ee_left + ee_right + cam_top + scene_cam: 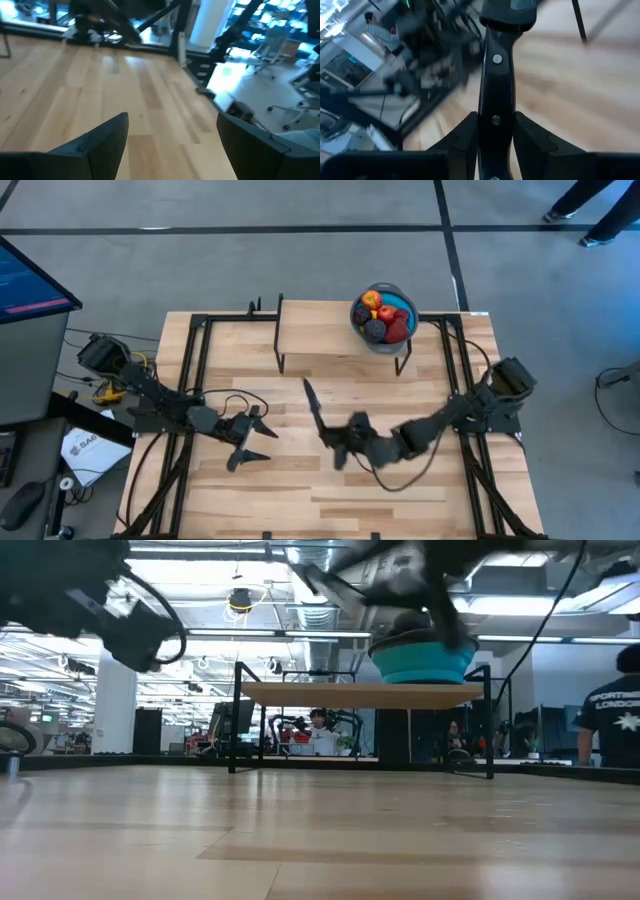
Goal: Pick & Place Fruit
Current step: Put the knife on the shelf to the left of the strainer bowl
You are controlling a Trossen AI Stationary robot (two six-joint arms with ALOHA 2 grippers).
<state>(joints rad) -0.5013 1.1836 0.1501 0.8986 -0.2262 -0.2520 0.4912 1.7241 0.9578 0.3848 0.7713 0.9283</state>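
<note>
We see the fruit (384, 316) heaped in the blue bowl (404, 307), which sits at the right end of a small raised shelf (320, 335) along the far edge of the bench (300, 490). The right gripper (338, 442) is near the bench centre, its fingers (465, 135) clamped on the handle of a black knife (496, 90). The left gripper (250, 442) is over the left half, fingers (100, 137) spread and holding nothing. Open boards lie between both grippers and the near edge.
</note>
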